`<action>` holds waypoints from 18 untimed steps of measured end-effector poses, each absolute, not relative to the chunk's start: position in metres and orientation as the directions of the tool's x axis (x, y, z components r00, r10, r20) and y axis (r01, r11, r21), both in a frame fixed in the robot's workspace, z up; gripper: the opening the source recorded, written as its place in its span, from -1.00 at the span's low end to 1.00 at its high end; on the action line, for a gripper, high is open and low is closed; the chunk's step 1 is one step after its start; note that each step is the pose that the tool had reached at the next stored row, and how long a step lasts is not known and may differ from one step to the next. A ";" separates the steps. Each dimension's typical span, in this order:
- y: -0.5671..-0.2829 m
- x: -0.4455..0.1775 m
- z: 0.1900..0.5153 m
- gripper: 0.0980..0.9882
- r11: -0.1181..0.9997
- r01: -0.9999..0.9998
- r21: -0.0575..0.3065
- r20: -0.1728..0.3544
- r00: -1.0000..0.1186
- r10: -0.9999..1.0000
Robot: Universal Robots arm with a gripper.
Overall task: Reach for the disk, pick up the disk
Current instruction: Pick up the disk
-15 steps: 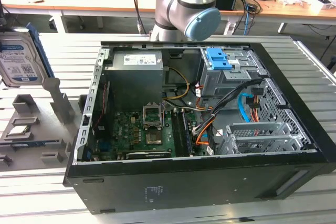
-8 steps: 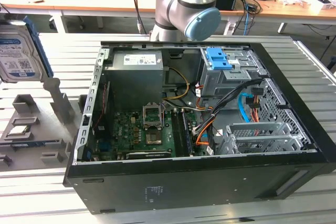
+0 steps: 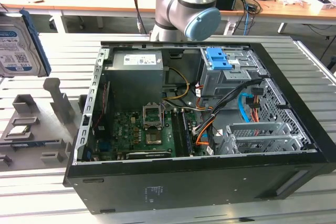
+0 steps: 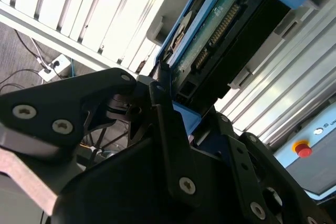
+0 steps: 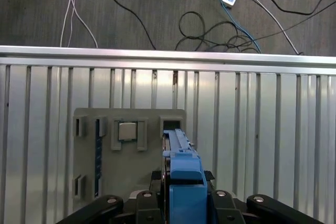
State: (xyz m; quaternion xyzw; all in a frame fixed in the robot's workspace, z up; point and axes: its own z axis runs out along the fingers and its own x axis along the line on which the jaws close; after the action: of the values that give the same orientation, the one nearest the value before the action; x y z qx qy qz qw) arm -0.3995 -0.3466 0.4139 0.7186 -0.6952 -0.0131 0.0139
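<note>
The disk [image 3: 18,45] stands on edge at the far end of the exterior view's left. Its label faces the camera and a blue side rail [image 3: 41,43] runs down one edge. It is over the slatted counter [image 3: 52,203] and well apart from the open computer case [image 3: 210,182] on the exterior view's right. Bare slats show under its lower edge, so it looks clear of the grey holder [image 3: 31,124] nearer the camera, though I cannot be sure of the gap.

In the first wrist view the pincer [image 5: 184,178] is clamped on the disk, seen edge-on, with a dark finger pressed to each side of the blue rail. The disk's far end lines up with an empty slot [image 5: 170,123] in the holder, beside a pocket that carries a small square chip [image 5: 127,130]. In the second wrist view the green circuit-board face and its connector row run away from the fingers [image 4: 163,119], which grip only the near end.

The pick-up seems to be in hand. Doing it well probably means keeping the disk's plane in line with the slot, so that nothing scrapes the holder walls. The squeeze likely needs to be firm, because most of the disk's weight hangs beyond the grip. The plastic rails may flex or slide under a sideways tug, so a straight pull looks safest.
</note>
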 end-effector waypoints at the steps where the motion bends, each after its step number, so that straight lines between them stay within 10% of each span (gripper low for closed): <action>1: -0.347 -0.399 0.416 -0.39 -0.033 -0.999 0.038 0.000 0.033 -0.999; 18: -0.346 -0.399 0.501 -0.39 -0.033 -0.999 0.038 0.000 0.033 -0.999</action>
State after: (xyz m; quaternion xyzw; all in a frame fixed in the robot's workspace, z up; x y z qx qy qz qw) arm -0.3994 -0.3461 0.5011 0.7186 -0.6952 -0.0131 0.0139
